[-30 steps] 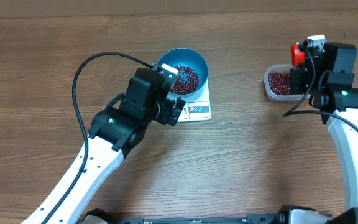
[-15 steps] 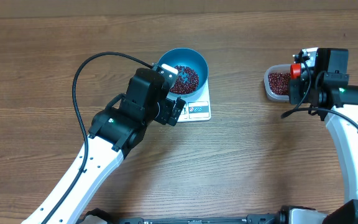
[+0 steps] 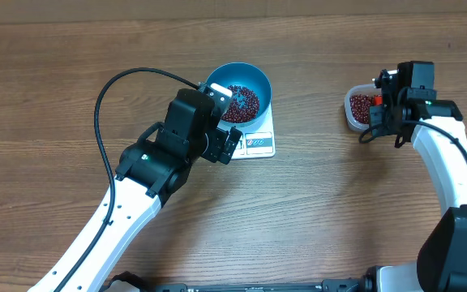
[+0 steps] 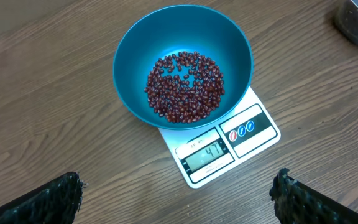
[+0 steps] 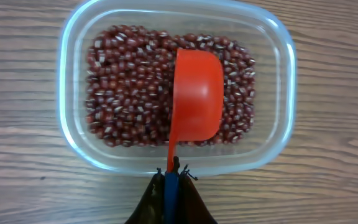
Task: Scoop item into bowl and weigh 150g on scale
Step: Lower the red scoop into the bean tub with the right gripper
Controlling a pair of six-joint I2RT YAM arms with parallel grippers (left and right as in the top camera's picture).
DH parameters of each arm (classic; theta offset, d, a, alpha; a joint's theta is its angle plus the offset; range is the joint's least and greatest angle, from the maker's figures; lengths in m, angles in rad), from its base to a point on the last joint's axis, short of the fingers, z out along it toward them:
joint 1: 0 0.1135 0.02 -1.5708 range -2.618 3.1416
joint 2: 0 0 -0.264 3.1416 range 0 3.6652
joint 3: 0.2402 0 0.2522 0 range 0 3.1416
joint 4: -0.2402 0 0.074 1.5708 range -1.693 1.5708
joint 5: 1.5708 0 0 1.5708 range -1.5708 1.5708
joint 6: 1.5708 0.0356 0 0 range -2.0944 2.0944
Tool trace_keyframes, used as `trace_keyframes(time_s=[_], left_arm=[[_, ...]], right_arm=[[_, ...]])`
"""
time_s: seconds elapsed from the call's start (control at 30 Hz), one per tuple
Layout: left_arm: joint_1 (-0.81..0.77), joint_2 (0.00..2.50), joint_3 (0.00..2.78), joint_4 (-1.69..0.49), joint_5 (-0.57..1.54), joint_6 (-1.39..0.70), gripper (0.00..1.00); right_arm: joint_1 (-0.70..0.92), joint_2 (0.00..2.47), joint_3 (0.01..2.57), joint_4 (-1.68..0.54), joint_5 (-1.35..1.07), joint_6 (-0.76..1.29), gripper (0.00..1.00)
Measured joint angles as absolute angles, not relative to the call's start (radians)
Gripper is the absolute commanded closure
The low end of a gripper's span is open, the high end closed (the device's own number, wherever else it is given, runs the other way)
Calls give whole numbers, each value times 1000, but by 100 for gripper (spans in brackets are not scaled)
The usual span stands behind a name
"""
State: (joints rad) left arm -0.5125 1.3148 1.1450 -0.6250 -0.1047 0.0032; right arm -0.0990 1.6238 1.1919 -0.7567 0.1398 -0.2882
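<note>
Tabletop beans lie beneath scoop held by right tool, perhaps touching.

Left arm reaches in from the lower left, left gripper spread wide — fingers far apart. Right arm bends inward, right gripper pinched tight on a scoop handle.

The bowl was a plain deep blue, its beans dark maroon, and the scale beneath was white with a grey display and one red and two blue round marks. On the right, an orange-red scoop showed against pale-flecked maroon beans in the clear tub. The table was brown with wood grain
</note>
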Motion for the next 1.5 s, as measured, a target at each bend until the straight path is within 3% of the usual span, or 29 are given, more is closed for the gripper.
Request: trace_keyframes(time_s=[0.8, 1.5], left_arm=[[-513, 1315, 1145, -625, -105, 3, 0], [-513, 1315, 1145, -625, -105, 3, 0]], right_arm=[[-133, 1634, 1192, -708, 247, -289, 96], [-228, 1647, 1192, -749, -82, -288, 96]])
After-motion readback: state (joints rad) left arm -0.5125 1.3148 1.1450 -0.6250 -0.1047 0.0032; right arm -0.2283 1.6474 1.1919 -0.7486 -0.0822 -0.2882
